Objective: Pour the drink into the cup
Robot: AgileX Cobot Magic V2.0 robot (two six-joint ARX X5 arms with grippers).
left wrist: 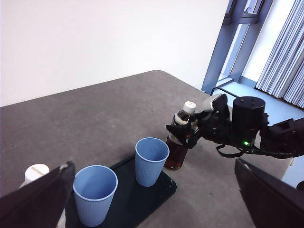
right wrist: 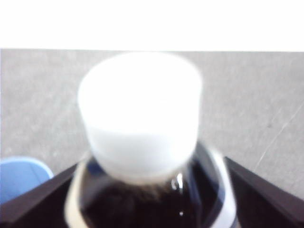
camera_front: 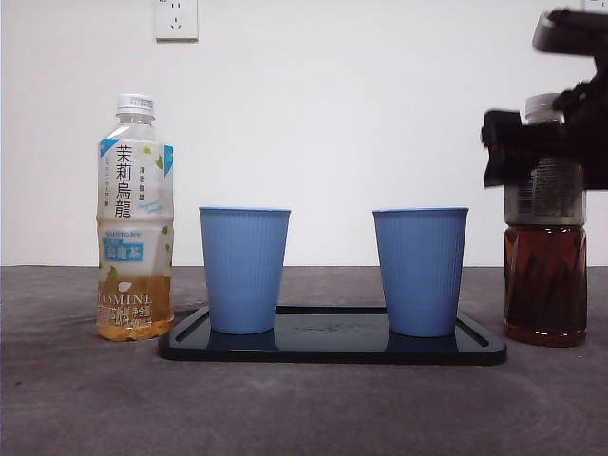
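On the grey worktop (camera_front: pixel 304 408), a dark tray (camera_front: pixel 332 344) carries two upright blue cups, one toward the left (camera_front: pixel 244 270) and one toward the right (camera_front: pixel 420 272). Just beside the tray's right end stands a dark tea bottle (camera_front: pixel 544 275), white cap on, upright on the worktop. The right pincer (camera_front: pixel 532 147) has its jaws set either side of the bottle's shoulder, opening to release it. At the tray's left end stands a jasmine tea bottle (camera_front: pixel 135 223), nearly empty. The left pincer (left wrist: pixel 152 199) hangs high over the worktop, jaws spread wide, holding nothing.
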